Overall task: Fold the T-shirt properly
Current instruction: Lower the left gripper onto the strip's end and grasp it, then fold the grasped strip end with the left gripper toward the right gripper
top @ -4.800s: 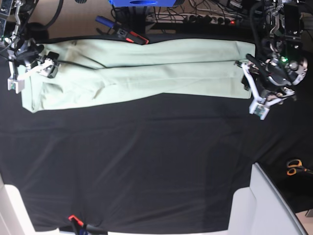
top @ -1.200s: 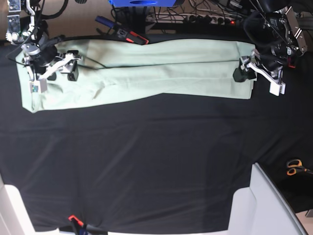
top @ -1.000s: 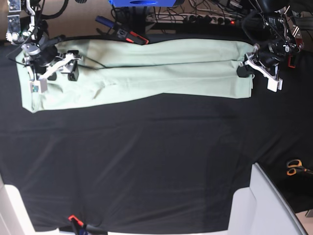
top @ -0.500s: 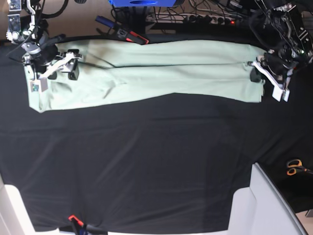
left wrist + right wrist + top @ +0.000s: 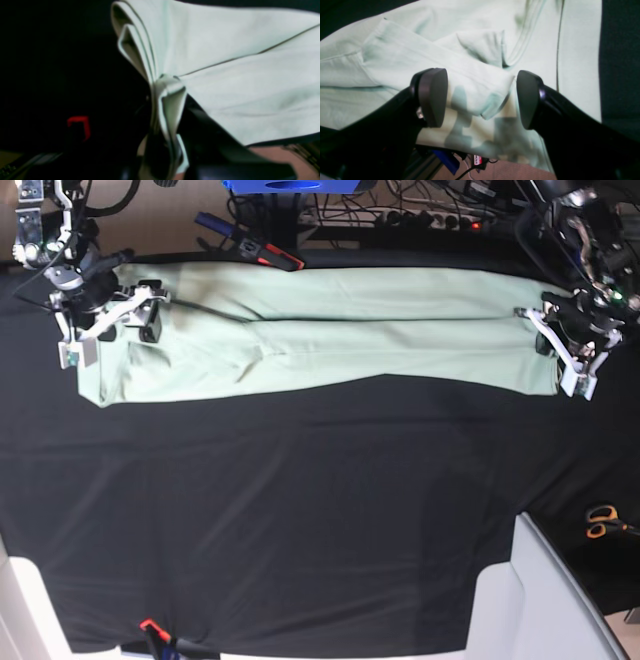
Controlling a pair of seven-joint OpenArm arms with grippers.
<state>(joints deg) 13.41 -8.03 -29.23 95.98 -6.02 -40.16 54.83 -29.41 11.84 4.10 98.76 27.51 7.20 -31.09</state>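
Note:
The T-shirt (image 5: 320, 330) lies as a long pale mint strip across the far side of the black cloth, folded lengthwise. My left gripper (image 5: 550, 345) is at the strip's right end in the base view. The left wrist view shows that gripper (image 5: 168, 105) shut on a bunched edge of the T-shirt (image 5: 237, 75), lifted off the cloth. My right gripper (image 5: 112, 332) hovers over the strip's left end. In the right wrist view its fingers (image 5: 432, 97) stand wide open, with a folded flap of the T-shirt (image 5: 470, 82) lying below and between them.
A black cloth (image 5: 300, 510) covers the table. Orange-handled scissors (image 5: 600, 522) lie at the right edge, a white panel (image 5: 545, 600) juts in at the bottom right. Red-and-black clamps (image 5: 268, 254) and cables sit along the far edge, an orange clip (image 5: 150, 627) at the front.
The left gripper has dragged the shirt toward the base view's right. The strip's left end has slid the same way and the fabric lies straighter. The right gripper has moved that way too.

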